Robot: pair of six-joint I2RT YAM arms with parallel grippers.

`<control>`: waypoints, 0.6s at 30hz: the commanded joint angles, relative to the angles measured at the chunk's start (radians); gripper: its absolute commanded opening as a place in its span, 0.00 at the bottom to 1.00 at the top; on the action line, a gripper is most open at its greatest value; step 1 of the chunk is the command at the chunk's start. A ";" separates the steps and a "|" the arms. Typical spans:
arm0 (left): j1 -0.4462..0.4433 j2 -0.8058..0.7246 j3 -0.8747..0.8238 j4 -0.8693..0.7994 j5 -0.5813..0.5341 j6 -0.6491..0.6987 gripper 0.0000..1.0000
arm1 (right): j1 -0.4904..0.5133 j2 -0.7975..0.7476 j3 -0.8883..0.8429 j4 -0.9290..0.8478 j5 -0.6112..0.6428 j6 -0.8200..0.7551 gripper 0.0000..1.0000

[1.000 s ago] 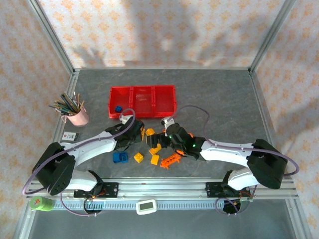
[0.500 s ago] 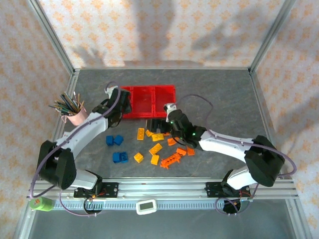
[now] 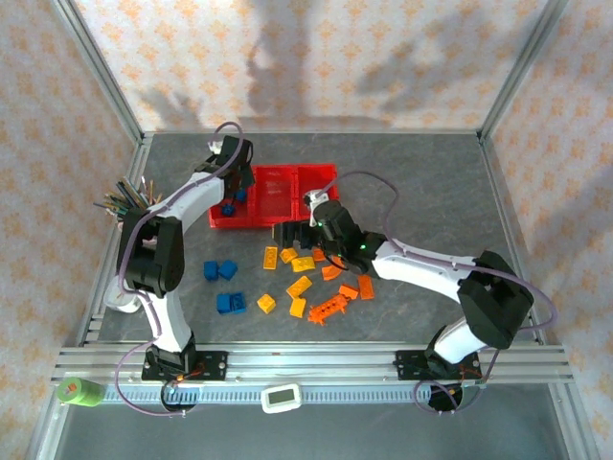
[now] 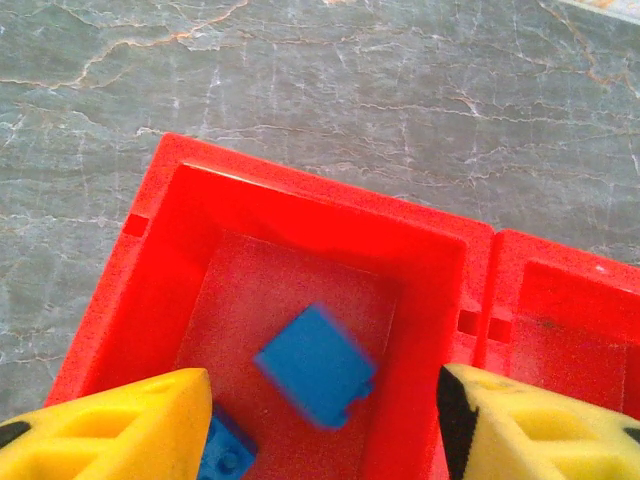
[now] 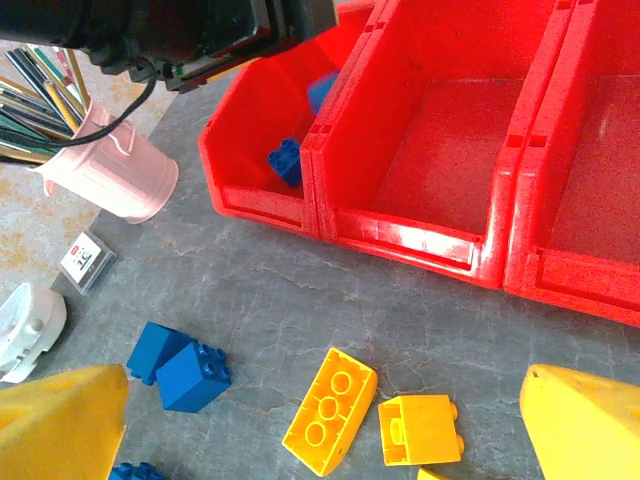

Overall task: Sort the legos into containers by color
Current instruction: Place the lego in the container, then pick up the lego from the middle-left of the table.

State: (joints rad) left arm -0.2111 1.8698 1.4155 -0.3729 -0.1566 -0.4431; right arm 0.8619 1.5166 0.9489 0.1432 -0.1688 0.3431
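our left pincer (image 4: 318,400) spread above the end bin (image 4: 135,290), open bench (image 4: 300,70) past its rim, blue lego (image 4: 315,367) newly dropped in, right pincer (image 5: 320,400) spread

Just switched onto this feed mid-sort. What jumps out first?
The red tray at the back of the table stands out first. The left gripper is open above its left bin, with a blurred blue brick beneath it and another blue brick on the bin floor. Next comes the scatter of yellow and orange bricks in front of the tray, with the right gripper open over them.
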 commanded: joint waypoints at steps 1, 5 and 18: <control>0.003 -0.017 0.033 -0.033 0.004 0.019 0.67 | -0.006 -0.039 0.027 -0.049 0.002 -0.034 1.00; 0.004 -0.092 -0.017 -0.037 0.035 0.019 0.67 | -0.004 -0.074 0.009 -0.072 -0.003 -0.033 1.00; -0.057 -0.529 -0.539 -0.040 0.012 -0.115 0.71 | 0.075 -0.095 -0.088 -0.045 -0.020 -0.003 1.00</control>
State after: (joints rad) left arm -0.2451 1.3956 0.9424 -0.3790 -0.0952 -0.4980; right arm 0.9073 1.4353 0.8696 0.0925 -0.2020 0.3370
